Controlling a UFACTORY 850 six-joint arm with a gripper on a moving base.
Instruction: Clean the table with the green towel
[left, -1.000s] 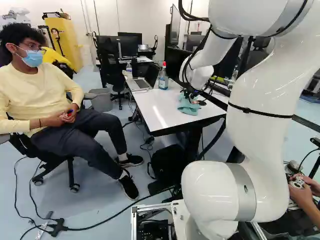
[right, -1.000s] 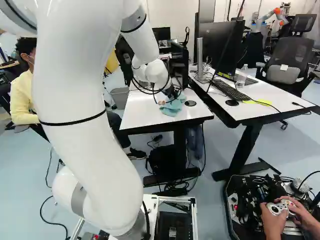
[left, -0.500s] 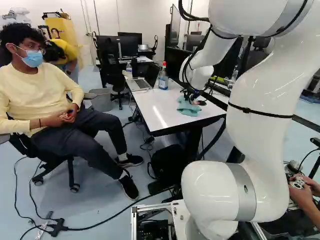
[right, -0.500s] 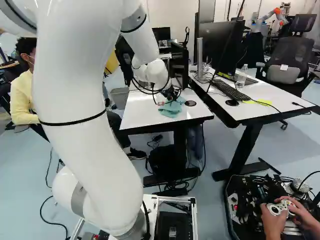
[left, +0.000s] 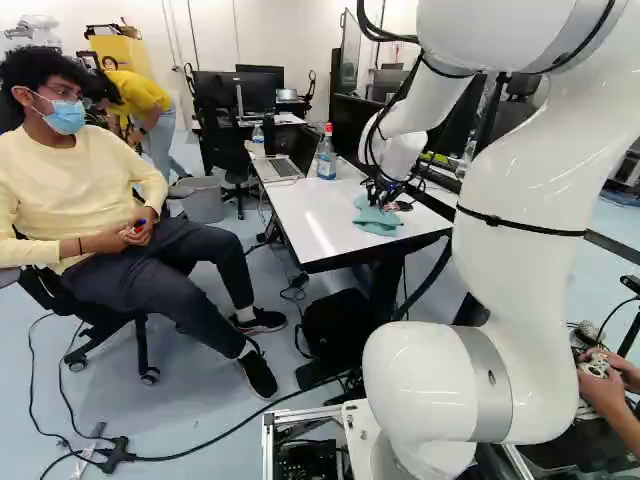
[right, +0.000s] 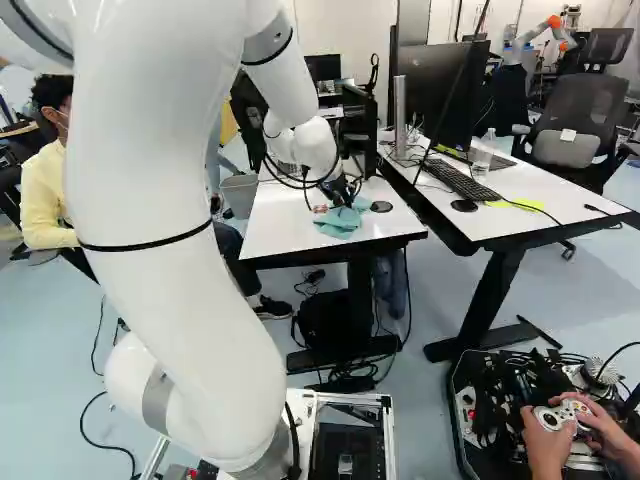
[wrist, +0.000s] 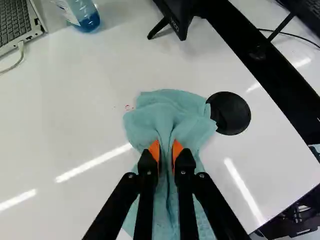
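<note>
Ideally, the white desk (left: 310, 225) is to be wiped in slow, overlapping strokes, with the cloth kept flat and pressed lightly and evenly, so that dirt is gathered rather than pushed about. At the far side, the open laptop (left: 279, 168) should be given a wide berth, and the loose tail of cloth should be kept from being dragged against the black stand (wrist: 172, 12). The green towel (wrist: 172, 107) is seen on the desk by its near edge, about midway along it in the right base view. It is pinched by the black gripper (wrist: 166, 150): a raised fold is squeezed from two sides by the orange pads (wrist: 177, 152), with cloth fanned out ahead of the fingers and more spread beneath them. Because only the fold is held, the free part may be rucked up if it is pushed too hard; a pulling stroke would probably be safer. The bottle (left: 327, 156), well apart from the towel, could be knocked by a long sweep. The flat black disc (wrist: 229, 113) is met by the cloth's edge, which might be caught there. Lastly, the small red marks (wrist: 129, 107), just beside the towel and away from the disc, should be covered by the next stroke.
</note>
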